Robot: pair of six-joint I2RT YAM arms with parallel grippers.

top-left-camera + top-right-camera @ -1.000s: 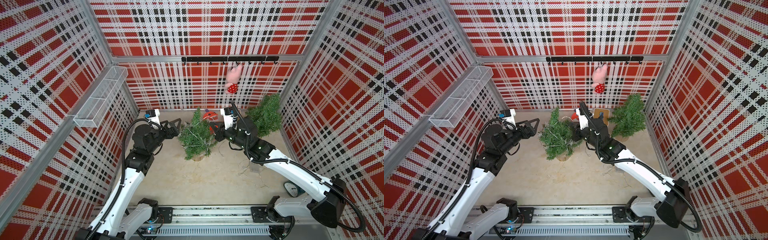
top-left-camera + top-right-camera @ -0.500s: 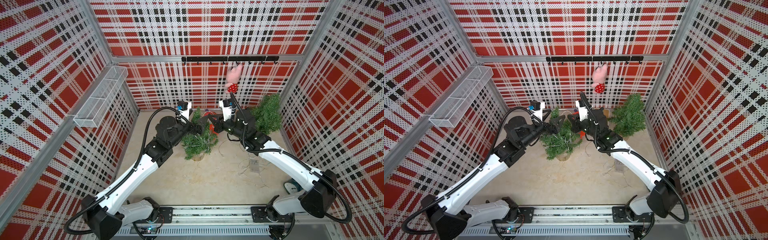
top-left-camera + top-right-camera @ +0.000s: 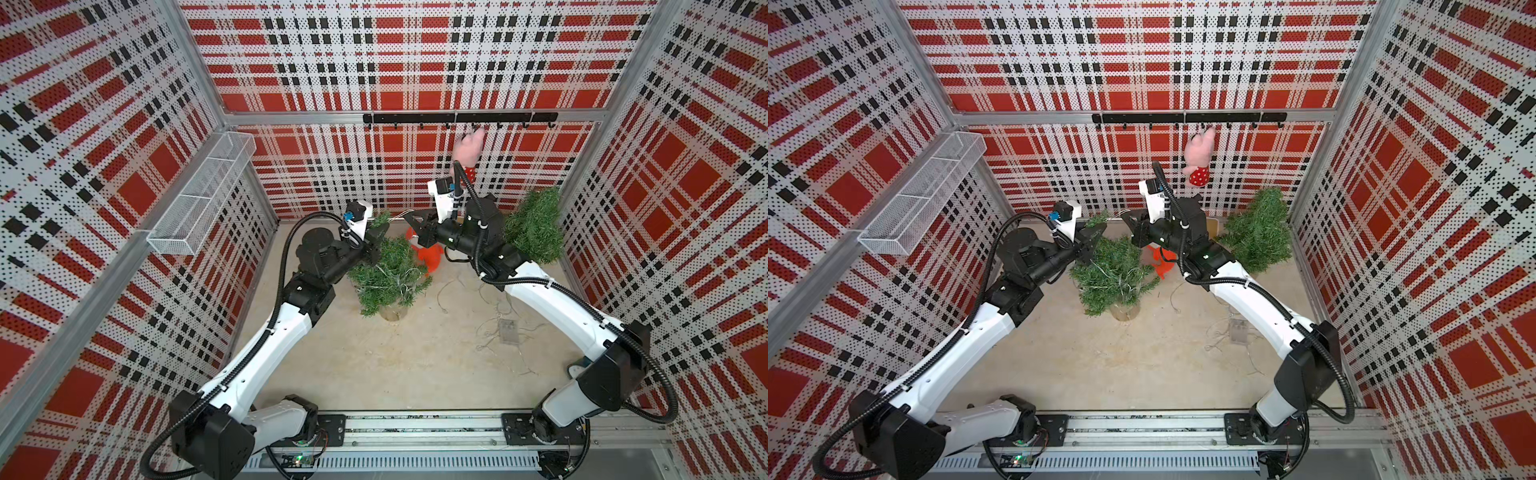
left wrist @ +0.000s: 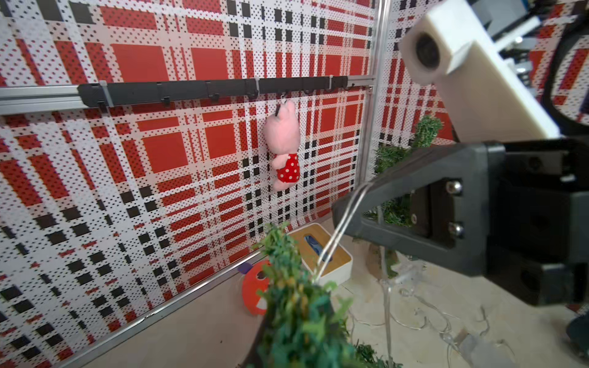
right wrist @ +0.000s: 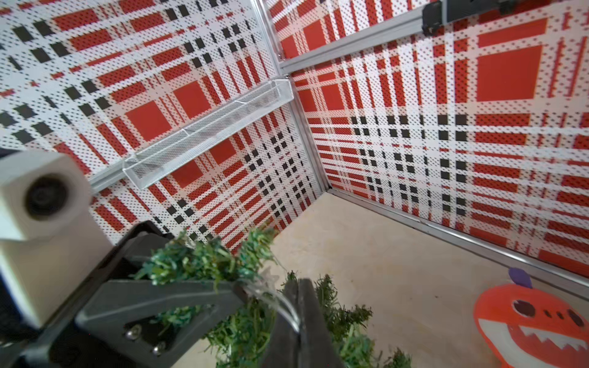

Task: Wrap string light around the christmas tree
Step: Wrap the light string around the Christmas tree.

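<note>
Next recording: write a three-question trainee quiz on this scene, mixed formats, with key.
1. True or false: the pink plush toy hangs from the black hook rail.
2. The right gripper is shut on: A) the thin clear string light; B) the plush toy; C) nothing.
3. How many green artificial Christmas trees are in view?
Key: 1 true; 2 A; 3 two, counting the corner tree.

The small green christmas tree (image 3: 388, 274) stands in its pot mid-floor. The clear string light (image 4: 342, 227) (thin wire, hard to see) threads its branches, 2 taut strands leaving the tip, the rest lying loose on the floor beside it.
</note>
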